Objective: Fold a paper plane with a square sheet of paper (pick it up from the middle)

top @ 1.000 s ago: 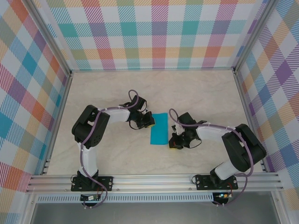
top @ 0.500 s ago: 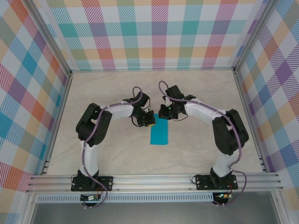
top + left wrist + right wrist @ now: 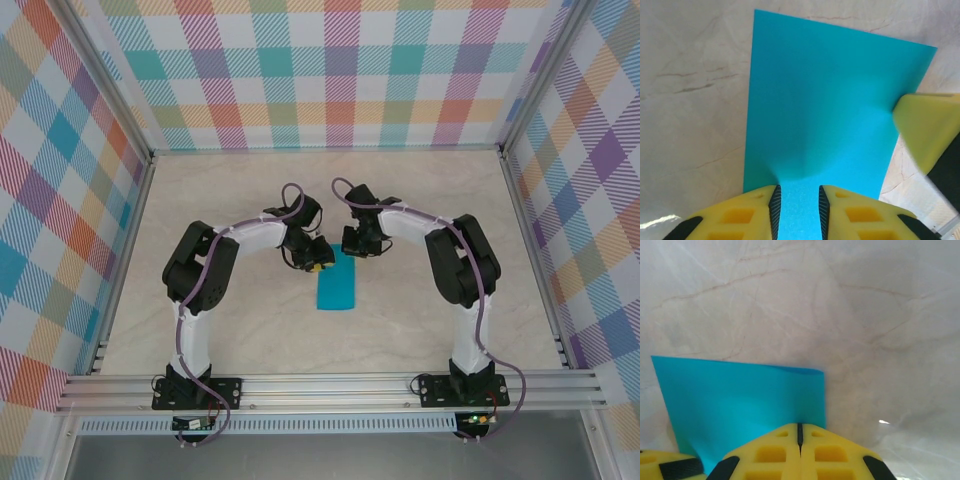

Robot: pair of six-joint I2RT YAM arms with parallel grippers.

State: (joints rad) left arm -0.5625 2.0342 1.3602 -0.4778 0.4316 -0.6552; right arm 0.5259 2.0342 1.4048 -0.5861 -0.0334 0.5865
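Inspection of the work surface finds the teal sheet of paper point(image 3: 336, 287) lying flat on the marbled table point(image 3: 430, 200), near its middle and between the two arms. It shows as an upright rectangle, its lower end turned slightly toward the left arm. The left gripper point(image 3: 318, 266) stands over the sheet's upper left corner. In the left wrist view its yellow fingers point(image 3: 757, 205) are parted by a narrow gap, through which the teal surface is visible. A soft shadow lies on the paper just ahead of the tips. Whether the pads touch the sheet cannot be determined. The right gripper point(image 3: 356, 247) is at the sheet's upper right corner. In the right wrist view its two yellow fingers point(image 3: 775, 450) are pressed together along a thin seam with nothing between them, and the closed tip sits at the paper's edge. The left wrist view confirms this, with the right gripper's yellow tip meeting the sheet's right edge. The sheet's far edge appears slightly raised beside that tip. Both arms reach inward from their bases at the near rail, elbows out. Plaid panels point(image 3: 340, 70) enclose the table on three sides.
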